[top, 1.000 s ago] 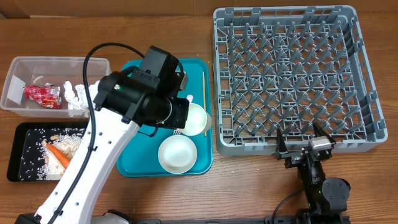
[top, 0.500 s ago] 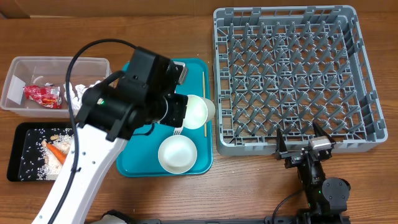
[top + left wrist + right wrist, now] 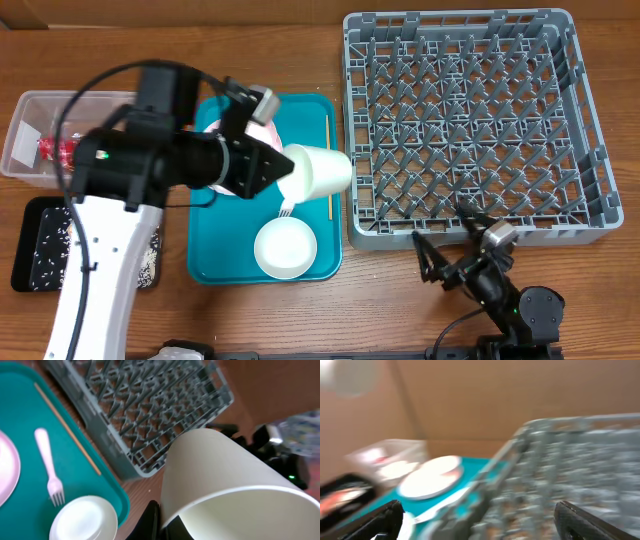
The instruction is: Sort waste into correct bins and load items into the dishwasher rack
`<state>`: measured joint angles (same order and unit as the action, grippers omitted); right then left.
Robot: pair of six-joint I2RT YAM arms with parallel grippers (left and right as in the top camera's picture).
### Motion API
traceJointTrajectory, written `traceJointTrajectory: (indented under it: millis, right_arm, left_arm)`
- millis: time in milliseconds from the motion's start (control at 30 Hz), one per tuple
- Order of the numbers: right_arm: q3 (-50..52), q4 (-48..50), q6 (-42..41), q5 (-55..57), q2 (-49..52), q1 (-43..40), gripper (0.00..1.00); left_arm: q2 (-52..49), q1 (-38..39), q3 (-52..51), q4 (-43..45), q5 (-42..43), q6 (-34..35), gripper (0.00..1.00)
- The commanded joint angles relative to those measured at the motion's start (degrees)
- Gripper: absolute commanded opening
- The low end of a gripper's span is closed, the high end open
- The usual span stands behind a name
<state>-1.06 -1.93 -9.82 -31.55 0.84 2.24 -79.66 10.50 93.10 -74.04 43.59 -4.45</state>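
Beside the left wall of the dishwasher rack, the left gripper had risen and tilted up, pinched shut on the rim of the small white cup, its base now toward the rack, while the right gripper, before the front wall, gaped empty and had twisted leftward.

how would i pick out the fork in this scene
Find the teal tray left of the grey rack. The fork lies on it between the plate and the chopstick, tines toward the bowl. It is the only pronged thing; the chopstick is a thin brown stick.
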Motion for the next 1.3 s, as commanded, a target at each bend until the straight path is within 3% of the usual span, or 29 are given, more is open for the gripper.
traceJointTrajectory:
  millis: [0, 167, 333, 500, 700, 833, 933, 1067, 1267]
  right_arm:
    - [-3.2, 1.6, -8.5, -15.1, -0.6, -0.3, 1.0]
    - [-11.9, 4.0, -10.1, -23.1, 1.3, -0.3, 1.0]
    - [-19.9, 4.0, -14.8, -31.2, 10.3, -0.3, 1.0]
    - [-29.1, 4.0, -20.1, -40.3, 25.2, -0.3, 1.0]
    - [-40.6, 4.2, -24.5, -56.4, 47.0, -0.3, 1.0]
    - [-42.5, 8.9, -27.3, -58.4, 57.5, -0.3, 1.0]
    - [-42.5, 11.1, -37.0, -58.4, 62.7, -0.4, 1.0]
    - [-42.5, 16.4, -40.3, -58.4, 65.6, -0.5, 1.0]
    - [-42.5, 38.7, -68.2, -57.5, 62.5, -0.5, 1.0]
  left_arm:
    - [-0.7, -4.1, 0.9, -1.3, 14.7, -9.4, 0.04]
    - [-1.6, -7.4, -1.9, -2.1, 17.5, -12.5, 0.04]
    - [-2.8, -8.7, -7.0, 1.2, 25.9, -15.1, 0.04]
    - [-4.8, -8.9, -11.6, 7.1, 33.0, -15.1, 0.04]
    - [-8.1, -10.9, -12.4, 8.1, 39.0, -17.8, 0.04]
    - [-8.2, -12.3, -12.4, 8.1, 43.3, -20.7, 0.04]
    - [-8.2, -12.4, -12.4, 8.0, 42.1, -20.9, 0.04]
    - [-8.2, -12.4, -12.4, 7.1, 39.8, -20.9, 0.04]
    - [-8.2, -12.4, -12.4, 5.6, 39.3, -20.9, 0.04]
